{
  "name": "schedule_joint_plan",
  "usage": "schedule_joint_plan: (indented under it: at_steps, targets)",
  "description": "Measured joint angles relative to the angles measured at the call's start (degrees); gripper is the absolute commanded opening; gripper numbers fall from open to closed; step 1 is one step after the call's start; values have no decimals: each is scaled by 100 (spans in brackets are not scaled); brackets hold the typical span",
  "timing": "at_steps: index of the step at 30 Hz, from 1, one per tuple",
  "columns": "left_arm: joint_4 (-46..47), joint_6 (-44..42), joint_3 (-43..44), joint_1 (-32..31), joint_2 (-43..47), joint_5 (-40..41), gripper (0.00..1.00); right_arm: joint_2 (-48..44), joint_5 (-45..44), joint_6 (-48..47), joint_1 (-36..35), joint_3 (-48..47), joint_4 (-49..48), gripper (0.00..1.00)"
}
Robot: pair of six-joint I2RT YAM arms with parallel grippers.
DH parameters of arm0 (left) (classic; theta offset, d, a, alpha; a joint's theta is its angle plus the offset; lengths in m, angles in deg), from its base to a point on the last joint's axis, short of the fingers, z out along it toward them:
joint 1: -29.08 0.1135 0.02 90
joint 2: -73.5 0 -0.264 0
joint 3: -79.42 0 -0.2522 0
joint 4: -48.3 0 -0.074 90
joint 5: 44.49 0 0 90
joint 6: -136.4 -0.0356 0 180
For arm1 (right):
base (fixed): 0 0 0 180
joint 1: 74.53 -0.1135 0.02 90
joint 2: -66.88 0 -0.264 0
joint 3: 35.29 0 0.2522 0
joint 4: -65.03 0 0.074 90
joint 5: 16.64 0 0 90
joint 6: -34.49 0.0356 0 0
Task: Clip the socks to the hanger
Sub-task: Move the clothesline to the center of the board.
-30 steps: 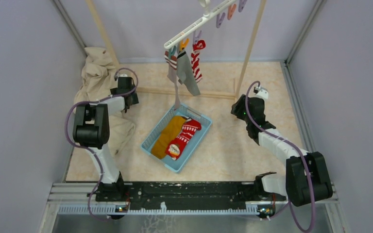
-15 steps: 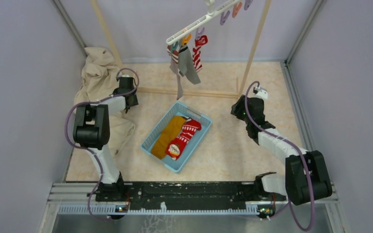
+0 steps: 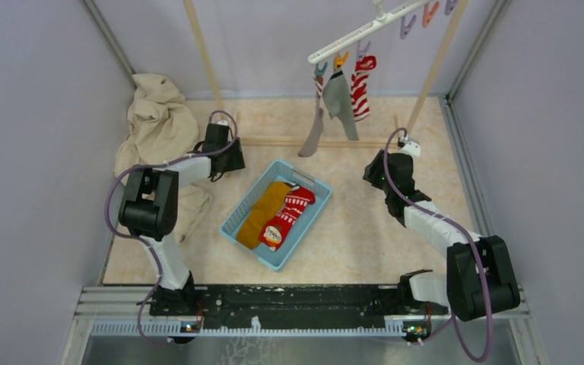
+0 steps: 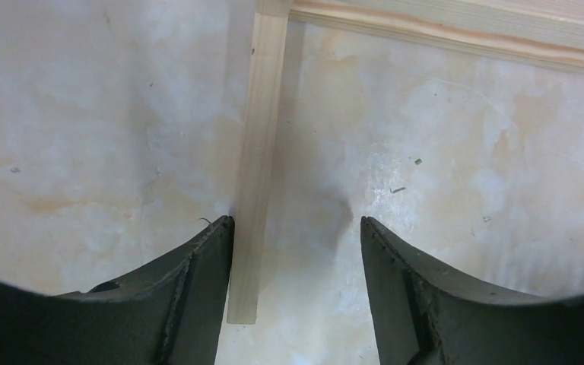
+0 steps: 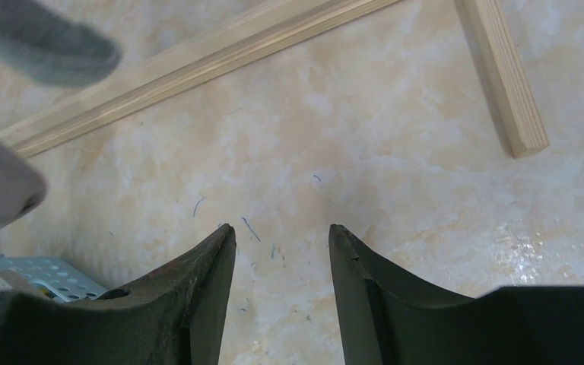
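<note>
The mustard-yellow sock (image 3: pixel 261 213) and the red sock with white bands (image 3: pixel 289 216) lie side by side in a blue basket (image 3: pixel 308 225) at mid-floor. The white hanger (image 3: pixel 365 30) hangs at the top right with coloured pegs; a grey sock (image 3: pixel 338 97) and a red-and-white striped sock (image 3: pixel 361 85) are clipped to it. My left gripper (image 3: pixel 232 152) is open and low over the floor, left of the basket. In the left wrist view it (image 4: pixel 296 228) has the rack's wooden foot (image 4: pixel 257 152) against its left finger. My right gripper (image 3: pixel 374 170) (image 5: pixel 281 232) is open and empty, right of the basket.
The wooden rack stands behind the basket, with its posts (image 3: pixel 201 53) (image 3: pixel 435 65) and floor rail (image 3: pixel 281 141). A beige cloth (image 3: pixel 156 122) is heaped at the back left. In the right wrist view the grey sock (image 5: pixel 42 42) hangs at the upper left, with a rack foot (image 5: pixel 502 76) and a basket corner (image 5: pixel 30 277).
The rack, the hanger and its clipped socks have shifted to the right. My left gripper has moved right with the rack's foot. The right arm and the basket have not moved.
</note>
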Motion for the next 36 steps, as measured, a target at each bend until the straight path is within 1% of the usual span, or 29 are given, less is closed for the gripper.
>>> schedule_joint_plan:
  at_steps: [5,8,10,14,15,17,20,21,22,24,25,26,27,28,31,36]
  targets:
    - [151,131,-179,35,120,-234,65,76,-247,50,4,-63,87,48]
    - [181,162,-243,35,164,-317,63,186,-400,168,144,-208,219,48]
    - [216,170,-264,39,170,-402,62,323,-184,378,452,-358,247,48]
    - [514,219,-492,42,269,-684,63,872,577,846,1189,-643,118,49]
    - [573,236,-542,39,291,-761,64,1082,767,883,1276,-739,92,48]
    - [640,258,-586,42,313,-885,65,1550,1220,920,1296,-935,-50,41]
    - [715,289,-619,42,321,-1036,66,2022,1668,855,1165,-1167,-179,39]
    - [739,299,-632,39,328,-1069,66,2164,1781,804,1088,-1279,-195,36]
    - [763,304,-649,39,332,-1102,66,2295,1851,745,992,-1410,-203,31]
    - [807,321,-682,39,345,-1137,66,2538,1934,621,756,-1729,-264,19]
    - [817,328,-688,39,348,-1145,66,2634,1954,564,643,-1906,-284,14]
    - [833,339,-699,39,352,-1152,66,2693,1965,520,570,-2041,-297,7]
    - [839,343,-708,39,352,-1158,66,2763,1980,487,487,-2240,-302,2]
    - [852,348,-713,42,352,-1167,66,2817,1987,442,433,-2385,-308,0]
    - [914,361,-748,42,361,-1209,67,3178,1989,293,361,-3110,-227,0]
    - [1003,372,-811,39,382,-1331,68,4232,1845,-26,380,-4658,26,0]
